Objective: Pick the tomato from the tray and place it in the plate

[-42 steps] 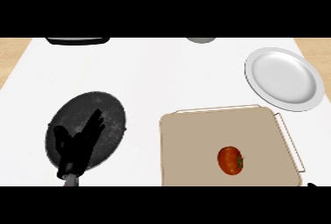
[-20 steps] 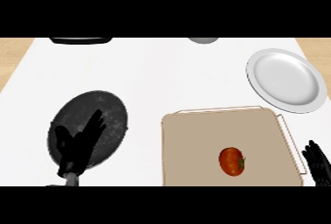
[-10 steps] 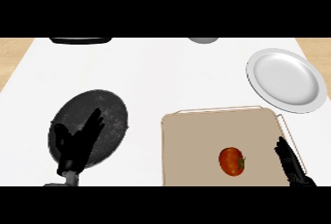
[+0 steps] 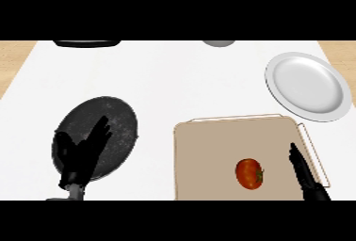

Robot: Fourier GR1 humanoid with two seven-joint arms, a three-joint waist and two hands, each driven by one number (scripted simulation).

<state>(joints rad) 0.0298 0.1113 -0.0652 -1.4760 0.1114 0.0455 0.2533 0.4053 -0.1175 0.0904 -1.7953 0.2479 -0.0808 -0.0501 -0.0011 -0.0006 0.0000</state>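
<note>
Right hand (image 4: 303, 170) now farther in over tray (image 4: 208, 160), fingers straight, empty, beside tomato (image 4: 249, 173); white counter (image 4: 181, 80).

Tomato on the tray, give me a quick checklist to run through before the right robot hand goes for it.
1. Tomato lies free on the tray, nothing on top of it: ok.
2. Right robot hand open, fingers straight: ok.
3. Right robot hand around the tomato: not ok, it is beside it, to the right, apart.
4. White plate holds nothing and lies beyond the tray's far right corner: ok.
5. Left robot hand out of the way, open over the dark round pan at the left: ok.
6. Height of the right robot hand above the tray: cannot tell from this one view.
</note>
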